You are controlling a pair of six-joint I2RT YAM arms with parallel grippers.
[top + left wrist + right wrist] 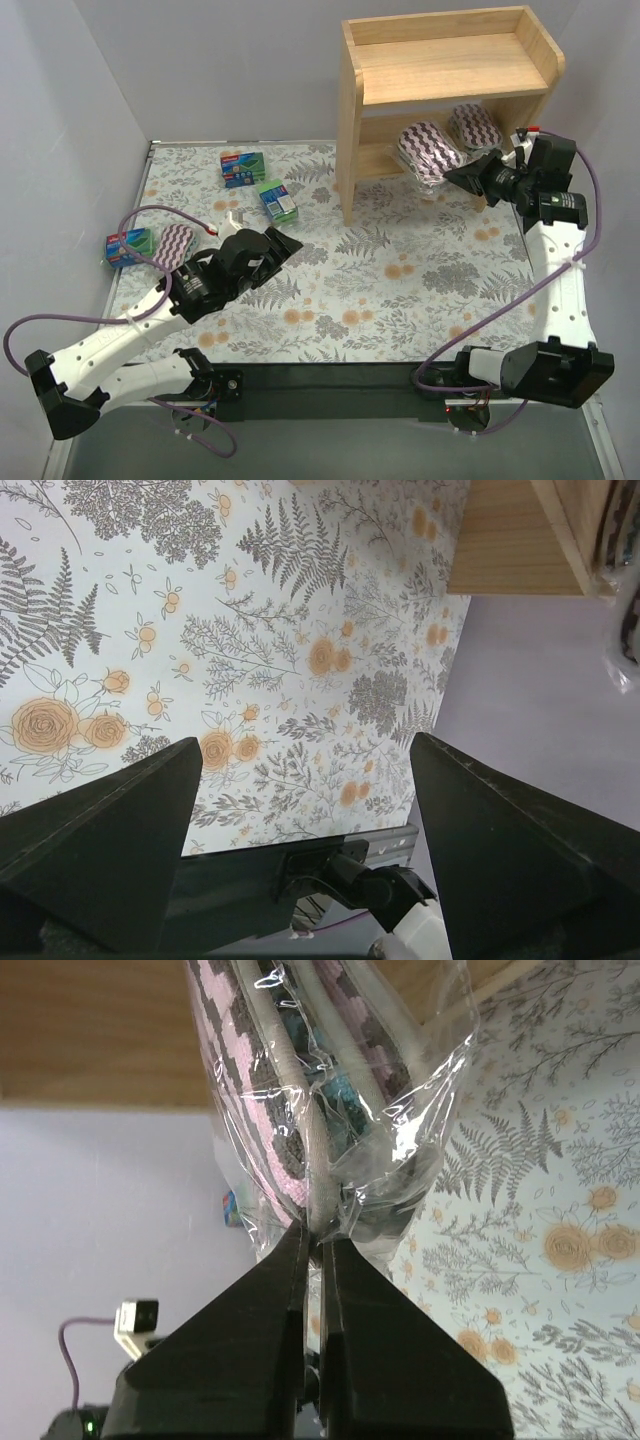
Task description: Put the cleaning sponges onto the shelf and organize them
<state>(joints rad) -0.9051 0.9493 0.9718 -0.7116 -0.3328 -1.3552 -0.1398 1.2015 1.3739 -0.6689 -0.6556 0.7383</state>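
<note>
Right gripper point(318, 1238) pinching wrapped striped sponge point(262, 1060), on lower shelf point(452, 62)

**Robot test booth with household props**

Plain white panels point(70, 120) stand on three sides of a floral cloth point(400, 270) that lies under both grippers. Two white-and-black arms point(110, 345) are bolted to a black strip point(330, 378) at its near edge, with purple cables point(150, 212) looping loose from them. Just ahead of the right gripper point(450, 177) stands a bare wood shelf point(450, 65), and the pad point(428, 150) pinched in its tips is sealed in clear retail-style film. Labelled green packs point(243, 168) lie to the left of and behind the wide-spread left gripper point(290, 245).
</note>
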